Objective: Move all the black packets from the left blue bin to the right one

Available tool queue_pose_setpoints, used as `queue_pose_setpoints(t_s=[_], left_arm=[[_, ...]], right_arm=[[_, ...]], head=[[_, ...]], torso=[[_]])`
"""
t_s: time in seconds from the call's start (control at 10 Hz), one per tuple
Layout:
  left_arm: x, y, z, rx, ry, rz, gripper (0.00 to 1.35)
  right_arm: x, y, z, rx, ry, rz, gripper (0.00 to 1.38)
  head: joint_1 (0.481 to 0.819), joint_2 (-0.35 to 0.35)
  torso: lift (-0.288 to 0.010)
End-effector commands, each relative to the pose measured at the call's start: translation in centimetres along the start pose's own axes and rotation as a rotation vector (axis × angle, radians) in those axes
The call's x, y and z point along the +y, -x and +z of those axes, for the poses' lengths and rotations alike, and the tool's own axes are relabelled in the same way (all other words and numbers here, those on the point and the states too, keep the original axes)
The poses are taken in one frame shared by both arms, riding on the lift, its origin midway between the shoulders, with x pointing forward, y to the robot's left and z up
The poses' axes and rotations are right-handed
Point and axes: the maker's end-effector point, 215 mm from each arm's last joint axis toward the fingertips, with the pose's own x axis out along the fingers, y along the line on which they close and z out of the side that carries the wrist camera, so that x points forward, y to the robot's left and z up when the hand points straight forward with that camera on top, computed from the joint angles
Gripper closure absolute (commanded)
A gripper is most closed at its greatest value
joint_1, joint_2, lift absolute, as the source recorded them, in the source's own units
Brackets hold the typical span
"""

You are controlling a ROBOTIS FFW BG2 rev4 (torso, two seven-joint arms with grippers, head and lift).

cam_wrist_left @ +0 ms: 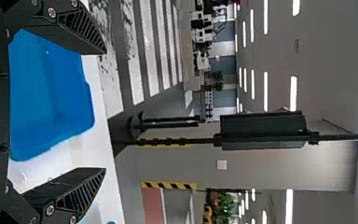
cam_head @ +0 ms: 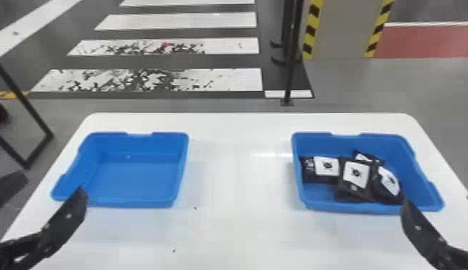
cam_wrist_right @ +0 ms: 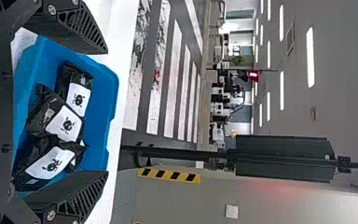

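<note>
White table [cam_head: 237, 186] spans between left bin [cam_head: 129, 203], right bin [cam_head: 324, 205] | left pincer [cam_head: 49, 184] spread | right pincer [cam_head: 438, 199] spread

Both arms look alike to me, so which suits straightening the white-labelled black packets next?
Right, probably: the open right pincer sits near the right blue plastic bin holding the packets, while the left pincer is by the empty left blue plastic bin across the white table.

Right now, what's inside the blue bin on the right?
The right blue bin holds a heap of black packets with white labels. Some overlap, so whatever lies under the upper ones, and the exact count, can't be seen.
</note>
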Motion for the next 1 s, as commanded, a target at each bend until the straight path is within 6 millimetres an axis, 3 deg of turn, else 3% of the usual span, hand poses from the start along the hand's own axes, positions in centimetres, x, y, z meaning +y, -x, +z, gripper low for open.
queue_pose_setpoints(t_s=[0.0, 0.1, 0.3, 0.5, 0.9], left_arm=[[2.0, 0.2, -2.9, -0.011, 0.01, 0.044, 0.15], [2.2, -0.1, -4.3, -0.004, 0.035, 0.054, 0.15], [1.1, -1.3, -4.7, -0.01, 0.084, 0.055, 0.15], [-1.2, -2.5, -4.9, -0.021, 0.164, 0.025, 0.15], [-3.8, -3.6, -5.8, -0.005, 0.229, -0.018, 0.15]], right_arm=[[0.9, 0.6, -0.9, 0.012, 0.002, 0.009, 0.11], [1.2, 0.4, -1.6, 0.015, -0.008, 0.014, 0.11], [1.3, -0.5, -1.7, -0.003, -0.016, 0.018, 0.11], [1.6, -1.5, -1.4, -0.03, -0.027, 0.025, 0.11], [2.0, -1.8, -1.1, -0.045, -0.049, 0.034, 0.11]], head=[[0.695, 0.112], [0.695, 0.159], [0.695, 0.191], [0.695, 0.174], [0.695, 0.113]], torso=[[-0.14], [-0.14], [-0.14], [-0.14], [-0.14]])
